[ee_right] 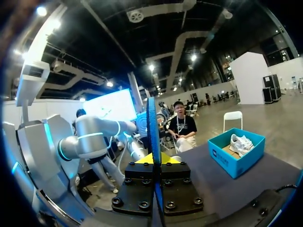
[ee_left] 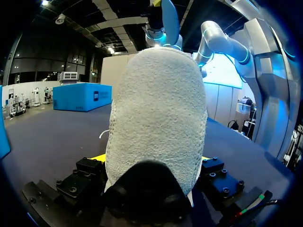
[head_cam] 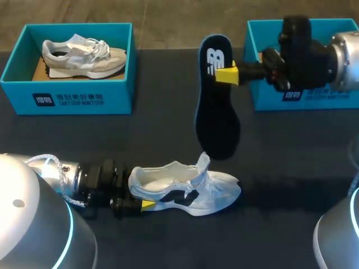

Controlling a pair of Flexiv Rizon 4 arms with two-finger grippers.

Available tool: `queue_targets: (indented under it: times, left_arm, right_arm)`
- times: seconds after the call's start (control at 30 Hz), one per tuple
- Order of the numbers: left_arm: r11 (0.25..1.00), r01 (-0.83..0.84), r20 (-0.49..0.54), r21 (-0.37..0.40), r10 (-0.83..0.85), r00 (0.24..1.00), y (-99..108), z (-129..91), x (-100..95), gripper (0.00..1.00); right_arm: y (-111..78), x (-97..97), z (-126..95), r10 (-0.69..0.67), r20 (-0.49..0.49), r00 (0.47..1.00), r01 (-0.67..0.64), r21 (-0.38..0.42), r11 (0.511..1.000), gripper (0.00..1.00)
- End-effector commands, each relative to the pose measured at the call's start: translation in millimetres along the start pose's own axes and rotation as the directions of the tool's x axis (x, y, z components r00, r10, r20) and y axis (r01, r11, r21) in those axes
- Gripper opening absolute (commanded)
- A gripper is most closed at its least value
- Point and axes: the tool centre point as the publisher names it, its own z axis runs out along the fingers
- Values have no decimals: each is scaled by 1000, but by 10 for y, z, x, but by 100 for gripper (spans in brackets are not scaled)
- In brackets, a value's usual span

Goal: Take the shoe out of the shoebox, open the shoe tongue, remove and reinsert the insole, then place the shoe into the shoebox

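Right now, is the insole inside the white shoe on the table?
No, the insole hangs in the air above the white shoe, clamped in the right tool.

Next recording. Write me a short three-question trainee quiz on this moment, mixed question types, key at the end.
1. True or false: the insole sits inside the white shoe.
2. Which claw grips the insole, left or right?
3. Fill in: the grey shoe lies inside a teal ____.
Key: 1. False, it hangs above the white shoe. 2. The right claw; the left claw holds the white shoe's heel. 3. shoebox.
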Motion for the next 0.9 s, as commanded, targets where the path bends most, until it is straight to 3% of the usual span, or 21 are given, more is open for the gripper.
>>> queue_targets:
  times: [0.03, 0.43, 0.9]
  left_arm:
    - [1000, 1, 2, -1, -1, 1000, 55, 16, -6, 0]
    - [1000, 1, 2, -1, -1, 1000, 55, 16, -6, 0]
    - [1000, -4, -4, -14, 4, 1000, 49, 0, -3, 0]
  right_arm:
    - [-35, 133, -176, 2, -1, 1000, -2, -1, 1000, 0]
    - [-105, 317, -211, 42, 28, 999, -42, -4, 999, 0]
    - [-140, 393, -242, 71, 28, 997, -71, 1, 997, 0]
